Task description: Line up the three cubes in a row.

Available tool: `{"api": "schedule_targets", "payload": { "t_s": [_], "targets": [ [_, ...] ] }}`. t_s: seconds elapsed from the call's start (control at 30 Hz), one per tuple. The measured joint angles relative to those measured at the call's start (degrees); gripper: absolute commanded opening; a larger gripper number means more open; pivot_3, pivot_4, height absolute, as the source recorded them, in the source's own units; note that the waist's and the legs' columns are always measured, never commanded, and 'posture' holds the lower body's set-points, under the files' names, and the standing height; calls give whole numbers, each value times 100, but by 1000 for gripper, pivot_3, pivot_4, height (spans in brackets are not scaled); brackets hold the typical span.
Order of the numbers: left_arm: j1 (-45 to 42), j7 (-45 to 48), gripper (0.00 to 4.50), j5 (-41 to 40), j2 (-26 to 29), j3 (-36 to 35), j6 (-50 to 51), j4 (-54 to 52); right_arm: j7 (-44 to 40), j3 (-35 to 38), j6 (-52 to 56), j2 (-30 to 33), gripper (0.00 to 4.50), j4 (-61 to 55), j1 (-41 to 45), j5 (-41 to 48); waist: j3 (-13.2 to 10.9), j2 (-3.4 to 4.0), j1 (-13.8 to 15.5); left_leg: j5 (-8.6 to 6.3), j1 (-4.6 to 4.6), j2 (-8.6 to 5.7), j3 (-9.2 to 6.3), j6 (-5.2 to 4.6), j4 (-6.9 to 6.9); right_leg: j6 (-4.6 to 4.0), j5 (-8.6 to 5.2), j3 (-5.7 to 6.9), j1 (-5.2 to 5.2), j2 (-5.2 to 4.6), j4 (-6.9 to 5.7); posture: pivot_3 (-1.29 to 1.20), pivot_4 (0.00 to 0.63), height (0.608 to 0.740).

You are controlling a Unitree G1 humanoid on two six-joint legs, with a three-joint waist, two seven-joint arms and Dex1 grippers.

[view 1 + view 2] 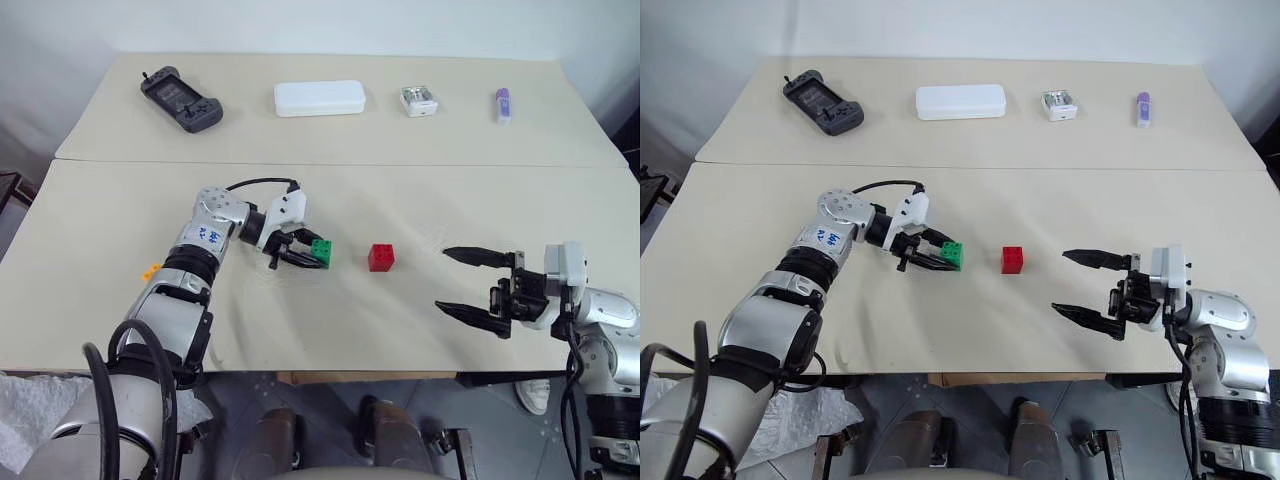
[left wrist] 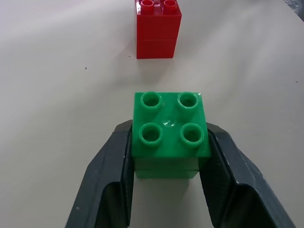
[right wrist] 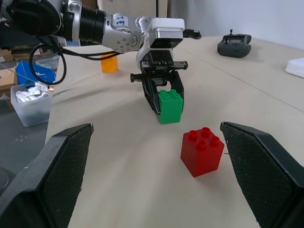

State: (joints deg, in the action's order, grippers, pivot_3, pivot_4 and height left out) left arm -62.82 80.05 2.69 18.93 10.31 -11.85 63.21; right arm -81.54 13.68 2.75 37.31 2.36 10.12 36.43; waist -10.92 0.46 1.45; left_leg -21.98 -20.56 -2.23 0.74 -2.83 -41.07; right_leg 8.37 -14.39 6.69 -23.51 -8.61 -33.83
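Between the left end effector's [image 1: 308,257] barely parted fingers sits the green cube [image 1: 322,251], the right end effector [image 1: 462,284] gaping.

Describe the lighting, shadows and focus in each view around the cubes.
Left eye view: even, soft light, faint shadows beside the green cube and red cube. Left wrist view: green cube sharp, a small glare spot between its studs; the fingers beside it are soft. Right wrist view: the right gripper's near fingers blur, the orange cube far behind is less crisp.
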Motion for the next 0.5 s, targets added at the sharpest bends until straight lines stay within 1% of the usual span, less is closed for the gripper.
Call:
{"api": "schedule_targets", "payload": {
  "t_s": [0.07,0.17,0.2,0.27,0.37,0.5],
  "targets": [
    [40,-66,3412,9,4,-1,57,-1,0,-24,-1,-2,4500,23,12,-1,0,0,2,0,-1,0,-1,0,0,0,0,0,0,0,0,0,150,740],
    [54,-149,4243,-6,6,-40,29,-40,0,-29,-1,-2,4500,23,26,0,0,0,6,0,-2,0,-2,0,0,0,0,1,0,-1,0,0,150,740],
    [67,-131,4458,-29,21,-62,22,-140,0,-34,-1,-2,4500,23,28,0,0,0,5,0,-2,0,-2,0,0,0,0,1,-1,-1,0,0,150,740],
    [141,37,4458,-140,136,-120,43,-443,0,-70,0,-4,4500,23,49,2,0,0,-6,0,-2,0,-2,0,0,0,0,0,-2,-1,0,0,150,740],
    [474,435,4458,-476,627,-308,263,-1211,0,-103,3,-18,4500,20,51,7,-1,3,-62,0,-1,5,0,1,3,-1,0,-4,-9,3,-1,0,150,740],
    [939,585,4458,-942,1102,-638,777,-2225,38,-159,37,-70,4500,13,117,3,-1,4,-78,-1,-1,3,-5,2,0,-2,0,-7,-7,0,-2,0,150,740]
  ]
}}
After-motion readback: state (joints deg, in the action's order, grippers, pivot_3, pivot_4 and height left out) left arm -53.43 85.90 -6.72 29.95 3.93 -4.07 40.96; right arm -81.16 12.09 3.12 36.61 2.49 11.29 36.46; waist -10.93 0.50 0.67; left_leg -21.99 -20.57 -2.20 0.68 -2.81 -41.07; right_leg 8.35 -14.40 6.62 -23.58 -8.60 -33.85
